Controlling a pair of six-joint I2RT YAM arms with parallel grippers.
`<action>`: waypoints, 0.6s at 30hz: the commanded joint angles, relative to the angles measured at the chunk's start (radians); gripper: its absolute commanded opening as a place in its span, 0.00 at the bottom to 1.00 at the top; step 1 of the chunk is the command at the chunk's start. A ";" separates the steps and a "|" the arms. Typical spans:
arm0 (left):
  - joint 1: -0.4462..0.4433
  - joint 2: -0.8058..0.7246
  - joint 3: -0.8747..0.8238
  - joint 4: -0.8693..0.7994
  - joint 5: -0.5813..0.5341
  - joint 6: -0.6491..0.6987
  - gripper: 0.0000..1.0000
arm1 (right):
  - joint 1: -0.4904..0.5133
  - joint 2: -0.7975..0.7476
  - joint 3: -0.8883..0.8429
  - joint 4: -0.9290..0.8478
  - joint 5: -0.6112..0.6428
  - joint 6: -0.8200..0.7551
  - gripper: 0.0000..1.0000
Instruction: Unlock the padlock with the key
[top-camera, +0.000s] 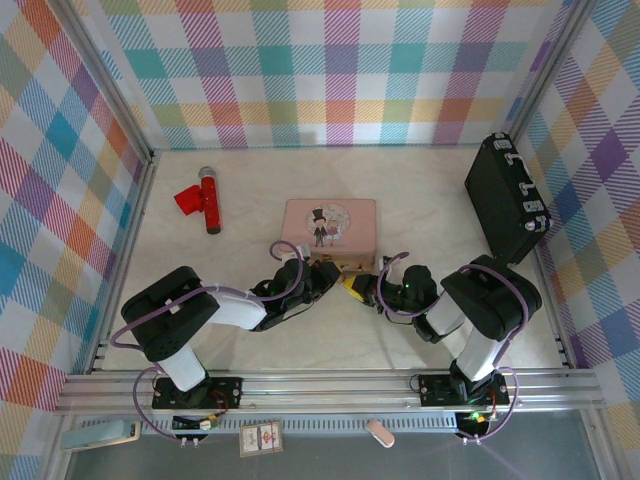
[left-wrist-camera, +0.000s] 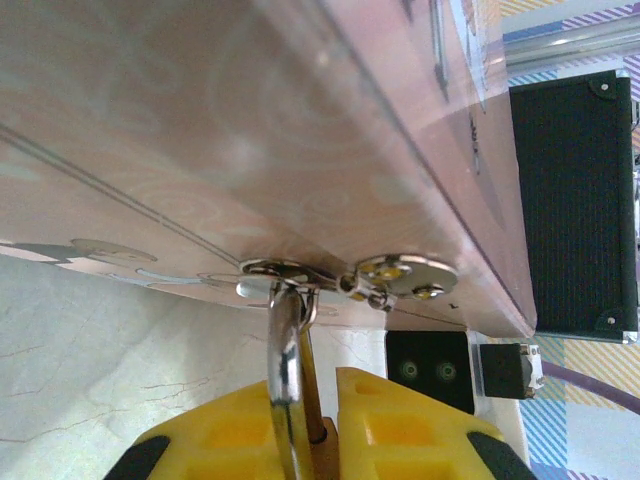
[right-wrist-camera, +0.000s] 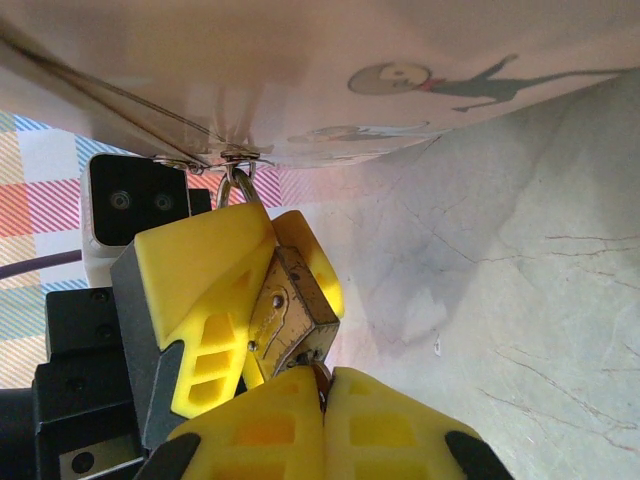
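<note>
1. The padlock hangs by its silvery shackle from the clasp on the near side of the pink box. Its brass body is clamped between the yellow fingers of the left gripper.
2. The right gripper sits just below the padlock's lower end with its fingers pressed together. They pinch the key – only a thin sliver shows, running from the fingertips up to the base of the lock.
3. In the top view the left arm and right arm are both bent at the elbow. Their forearms angle inward, and the two grippers meet at the middle of the box's near edge.
4. The pink box lies flat on the table with its lid down – its contents are hidden. A black case stands closed by the right wall, well apart from the box.
</note>
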 joint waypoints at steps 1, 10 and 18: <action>-0.058 -0.003 0.064 0.169 0.126 -0.032 0.00 | 0.005 -0.014 0.045 0.047 0.005 0.001 0.00; -0.094 0.015 0.109 0.098 0.131 -0.025 0.00 | 0.006 -0.027 0.097 0.036 -0.015 0.002 0.00; -0.121 0.045 0.140 0.048 0.128 -0.017 0.00 | 0.005 -0.084 0.101 -0.055 -0.005 -0.040 0.00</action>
